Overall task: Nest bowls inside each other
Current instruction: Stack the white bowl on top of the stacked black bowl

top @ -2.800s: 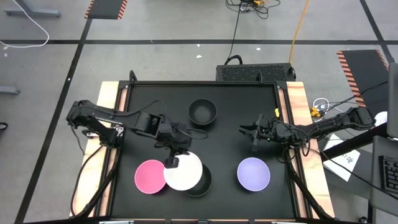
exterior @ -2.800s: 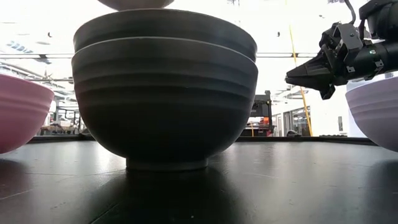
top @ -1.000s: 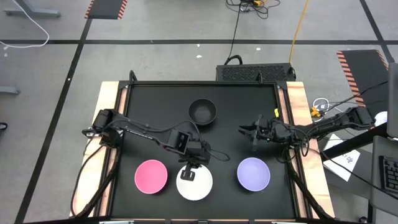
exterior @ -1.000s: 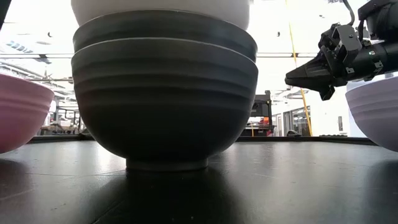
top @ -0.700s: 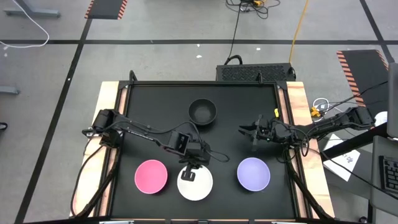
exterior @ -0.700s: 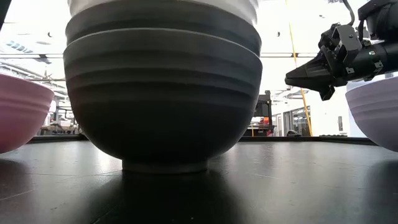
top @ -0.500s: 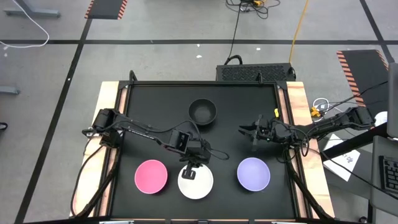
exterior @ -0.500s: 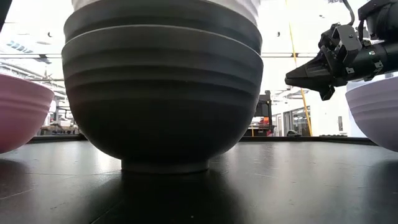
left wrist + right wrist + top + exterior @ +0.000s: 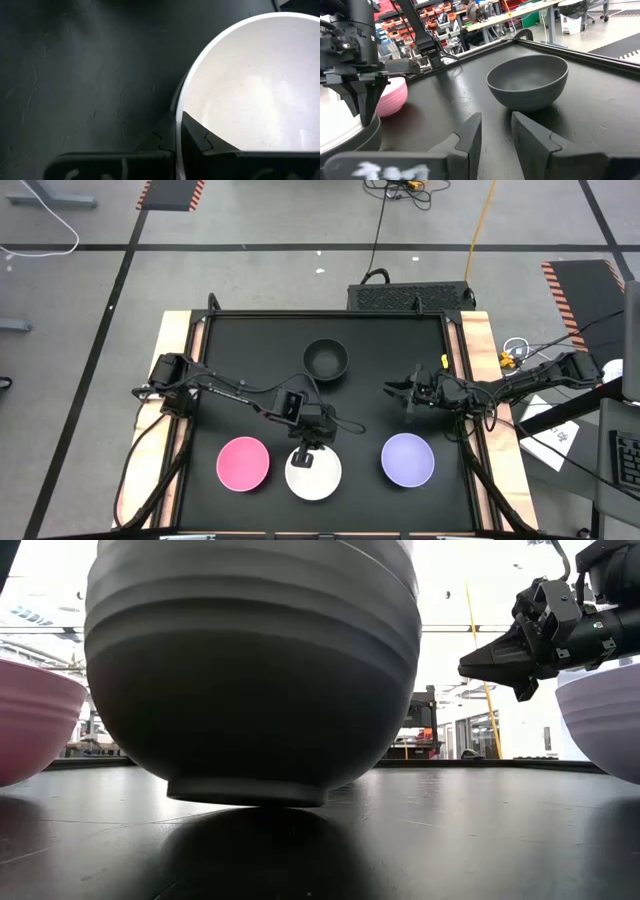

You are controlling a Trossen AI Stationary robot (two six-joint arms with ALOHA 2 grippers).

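Observation:
A white bowl (image 9: 314, 475) sits nested in a stack of two black bowls (image 9: 250, 670) at the near middle of the table. My left gripper (image 9: 307, 452) is shut on the white bowl's far rim. The black stack is tilted in the low view. A pink bowl (image 9: 243, 464) stands to the stack's left and a lavender bowl (image 9: 407, 459) to its right. A third black bowl (image 9: 325, 359) stands at the far middle. My right gripper (image 9: 396, 390) hangs open and empty above the table's right half, between the lavender bowl and the far black bowl. My left gripper pinches the white bowl's far rim (image 9: 178, 112), one finger (image 9: 196, 134) inside the bowl and one (image 9: 163, 137) outside. The fingers come from above, pointing down. A black bowl's rim (image 9: 173, 97) shows just outside the white rim. The stack hangs tilted below the fingers.
The black table top (image 9: 250, 350) has bare room at its far left and far right. Raised wooden rails (image 9: 172, 340) run along both sides. The room beyond the far edge shows in the right wrist view, with shelves and desks.
The nested stack has come toward the table's near edge and has tipped: in the low view it stood level on its foot, and now it leans with the foot raised on one side. My left gripper has stayed shut on the white rim.

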